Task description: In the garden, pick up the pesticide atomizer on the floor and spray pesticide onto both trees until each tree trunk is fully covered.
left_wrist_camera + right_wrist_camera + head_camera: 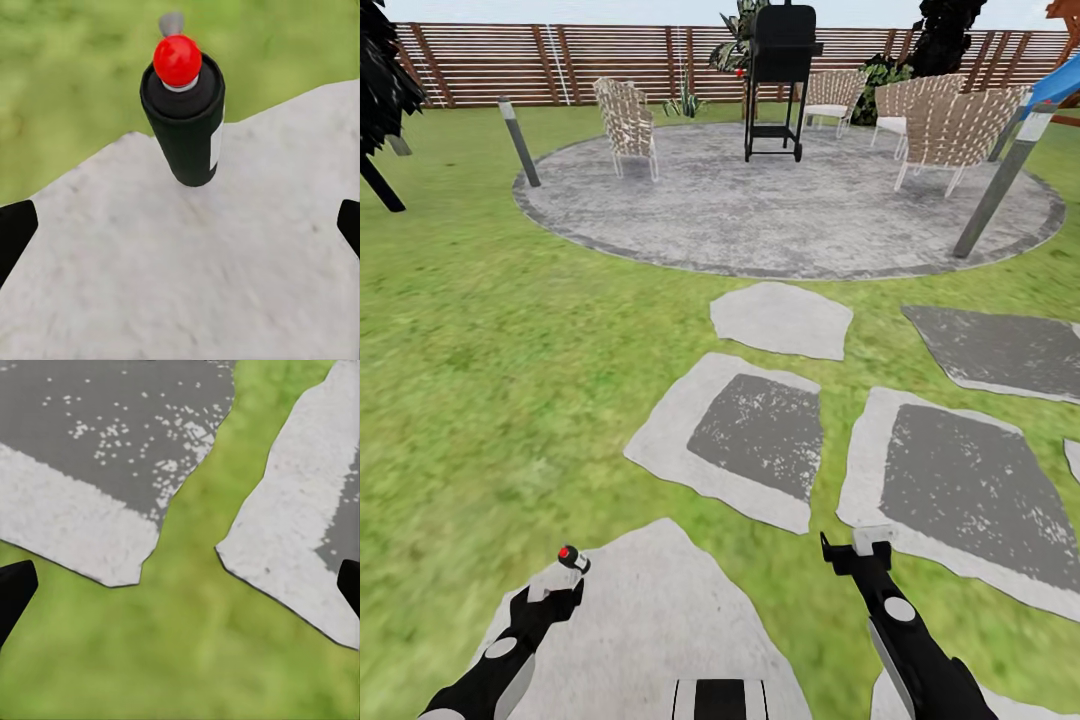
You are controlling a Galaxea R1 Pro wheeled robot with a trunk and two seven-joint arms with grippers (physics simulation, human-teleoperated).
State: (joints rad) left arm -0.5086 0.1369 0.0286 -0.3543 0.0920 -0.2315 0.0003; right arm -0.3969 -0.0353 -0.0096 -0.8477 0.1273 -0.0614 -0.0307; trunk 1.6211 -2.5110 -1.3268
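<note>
The pesticide atomizer (186, 112) is a black bottle with a red knob on top. It stands upright on a pale stone slab (195, 270). My left gripper (180, 229) is open, its fingers spread wide and short of the bottle, touching nothing. From the head view the atomizer (571, 558) sits just beyond my left gripper (555, 595) at the lower left. My right gripper (857, 553) is open over grass (180, 660) between two slabs, and holds nothing. Both trees are in view.
Stepping stones (745, 435) lead over the lawn to a round paved patio (790, 210) with wicker chairs (628, 125) and a black grill (778, 80). Two grey posts (520, 140) (1000, 180) flank it. A slatted fence (510, 65) closes the back.
</note>
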